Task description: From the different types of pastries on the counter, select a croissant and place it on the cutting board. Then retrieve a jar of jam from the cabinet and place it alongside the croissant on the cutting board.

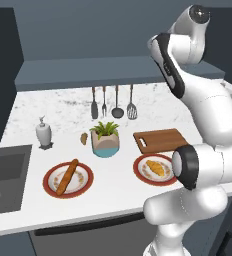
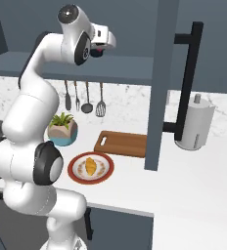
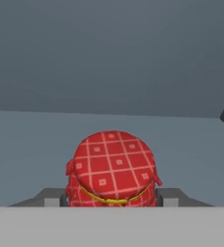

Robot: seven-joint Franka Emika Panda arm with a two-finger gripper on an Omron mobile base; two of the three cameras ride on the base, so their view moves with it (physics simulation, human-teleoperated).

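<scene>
Gripper (image 3: pixel 112 202) clamped on small round jar of jam (image 3: pixel 112 169), red checked cloth cap with yellow tie, bottom centre of hand view, one grey finger block each side touching it. Lid faces the camera, so jar's axis runs along the gripper; no long axis readable. Blue-grey flat cabinet panels (image 3: pixel 109 58) behind it. In right base view, hand sits upper centre inside the open cabinet, red speck of jar at its tip.

Counts, left base view:
- 2 red-rimmed round plates: left one (image 1: pixel 50 186) lower left, right one (image 1: pixel 139 167) right of centre, partly behind arm.
- 3 pastries: long brown baguette (image 1: pixel 67 176) on left plate, long axis diagonal, lower-left to upper-right; small golden-yellow croissant (image 1: pixel 158 168) on right plate, lying roughly upper-left to lower-right; tiny brown oval bun (image 1: pixel 84 138) bare on white marble counter (image 1: pixel 113 192), just left of planter.
- 1 rectangular brown wooden cutting board (image 1: pixel 160 140), nothing on it, just above croissant plate, slot handle at its left end, long axis left-right.
- 1 white-and-teal planter (image 1: pixel 105 142) holding a green plant.
- 4 dark utensils (image 1: pixel 113 102) hanging on back wall.
- 1 white soap dispenser (image 1: pixel 44 133), 1 dark sink (image 1: pixel 5 175) at left edge.

Right base view: 1 white paper-towel roll on a stand (image 2: pixel 194 124), right of centre.
</scene>
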